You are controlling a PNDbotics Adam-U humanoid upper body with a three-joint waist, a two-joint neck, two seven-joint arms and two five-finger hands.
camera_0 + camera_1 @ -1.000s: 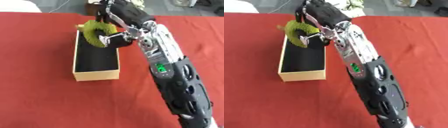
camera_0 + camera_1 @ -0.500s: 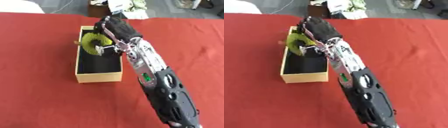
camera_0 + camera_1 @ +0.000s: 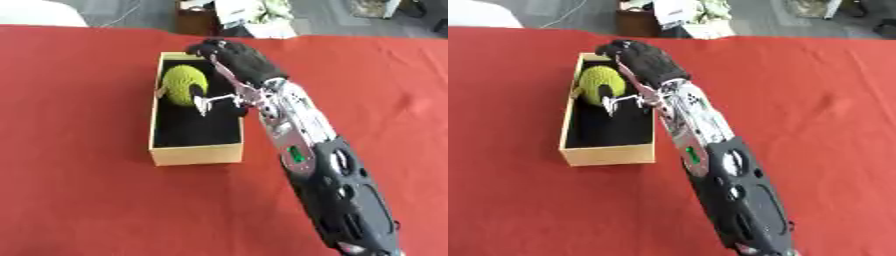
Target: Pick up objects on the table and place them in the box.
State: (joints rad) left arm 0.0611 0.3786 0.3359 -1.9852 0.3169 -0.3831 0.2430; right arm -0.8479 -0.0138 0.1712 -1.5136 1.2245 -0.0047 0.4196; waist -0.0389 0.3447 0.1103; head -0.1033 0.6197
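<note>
our right hand reaches over the far end of the box | the yellow-green ball sits inside, just left of our fingers | thumb touches it; we cannot tell if the fingers grip | no left hand seen

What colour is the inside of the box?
Black inside the box, with tan outer walls; clearest in the left eye view.

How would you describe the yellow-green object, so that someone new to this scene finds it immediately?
On the red table stands a tan box with a black inside. At its far end lies the yellow-green ball, round and textured, under the right robot hand. It is the only bright thing inside the box.
</note>
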